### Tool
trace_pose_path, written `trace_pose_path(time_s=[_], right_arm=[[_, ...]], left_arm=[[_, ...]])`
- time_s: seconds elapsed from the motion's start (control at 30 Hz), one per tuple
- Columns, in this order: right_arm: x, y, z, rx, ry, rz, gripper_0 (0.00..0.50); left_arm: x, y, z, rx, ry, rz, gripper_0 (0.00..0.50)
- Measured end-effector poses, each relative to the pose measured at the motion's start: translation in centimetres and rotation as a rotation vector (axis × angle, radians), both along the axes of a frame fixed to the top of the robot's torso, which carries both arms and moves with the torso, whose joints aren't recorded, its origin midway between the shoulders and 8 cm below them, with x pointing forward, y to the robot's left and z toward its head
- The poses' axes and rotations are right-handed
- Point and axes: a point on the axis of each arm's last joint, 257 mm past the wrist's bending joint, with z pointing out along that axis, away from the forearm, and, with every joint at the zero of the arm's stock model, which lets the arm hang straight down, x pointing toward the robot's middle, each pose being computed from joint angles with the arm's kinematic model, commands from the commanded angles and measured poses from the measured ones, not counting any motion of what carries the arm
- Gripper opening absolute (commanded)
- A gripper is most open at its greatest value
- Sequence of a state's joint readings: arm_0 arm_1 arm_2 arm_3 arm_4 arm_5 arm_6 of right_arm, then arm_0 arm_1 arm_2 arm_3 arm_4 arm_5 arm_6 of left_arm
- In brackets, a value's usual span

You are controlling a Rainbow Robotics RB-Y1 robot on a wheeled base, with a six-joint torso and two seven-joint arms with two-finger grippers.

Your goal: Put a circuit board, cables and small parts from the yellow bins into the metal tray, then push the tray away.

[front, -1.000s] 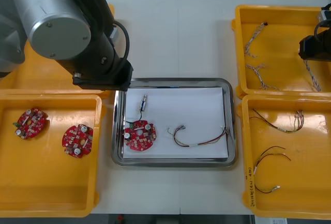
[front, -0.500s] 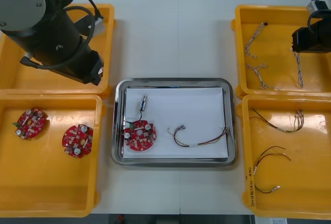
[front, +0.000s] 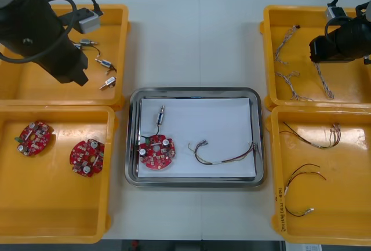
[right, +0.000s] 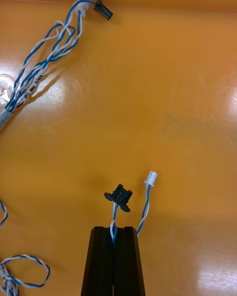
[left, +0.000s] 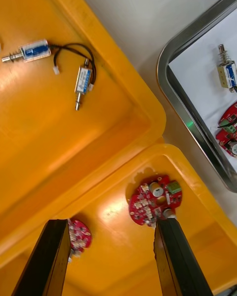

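At the table's (front: pixel 191 36) 8 o'clock, closest to the robot, the near left yellow bin (front: pixel 55 216) holds a first loose board (front: pixel 35 138) and, apart from it at its 4 o'clock, a second loose board (front: pixel 87 157), both round and red. At the table's 4 o'clock the near right yellow bin (front: pixel 336 222) carries loose thin cables (front: pixel 304 173).

Between the bins lies the metal tray (front: pixel 194 182), white inside. At its 8 o'clock rests the circuit board (front: pixel 156 151). A small metal part (front: pixel 160 115) lies at that board's 12 o'clock, with a thin black lead running toward the board. The red and yellow cable (front: pixel 223 155) lies at the tray's 4 o'clock, apart from the board.

Farther off, at 10 o'clock, the far left yellow bin (front: pixel 35 91) holds more small metal parts (front: pixel 104 64) with black leads. The left tool (left: pixel 111 223) hangs over the wall where the two left bins meet. Its fingers are spread wide with nothing between them, and one loose board shows beside each finger.

At 2 o'clock the far right yellow bin (front: pixel 267 59) holds twisted blue and white cables (front: pixel 288 83). The right tool (right: pixel 113 229) is over this bin, its fingers pinched together on the held cable (right: pixel 114 216), also twisted blue and white. The held cable's black connector (right: pixel 118 196) and white connector (right: pixel 151 178) stick out just past the fingertips.
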State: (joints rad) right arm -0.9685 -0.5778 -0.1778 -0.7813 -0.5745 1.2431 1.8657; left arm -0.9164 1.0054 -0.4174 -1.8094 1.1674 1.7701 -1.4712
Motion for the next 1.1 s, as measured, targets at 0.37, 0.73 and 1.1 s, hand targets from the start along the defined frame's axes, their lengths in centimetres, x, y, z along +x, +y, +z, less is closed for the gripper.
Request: trace_pose_path(time_s=[0.37, 0.73, 1.1], right_arm=[[0.1, -0.3, -0.1, -0.020, 0.000, -0.004, 0.289], [0.2, -0.2, 0.3, -0.023, -0.005, -0.003, 0.500], [-1.4, 0.4, 1.7, -0.037, 0.069, 0.028, 0.500]], left_arm=[[2.2, 1.5, 0.9, -0.126, -0.076, 0.007, 0.500], [4.1, 1.3, -0.1, -0.068, -0.219, -0.324, 0.500], [5.4, 0.6, -1.0, -0.244, -0.288, -0.299, 0.500]])
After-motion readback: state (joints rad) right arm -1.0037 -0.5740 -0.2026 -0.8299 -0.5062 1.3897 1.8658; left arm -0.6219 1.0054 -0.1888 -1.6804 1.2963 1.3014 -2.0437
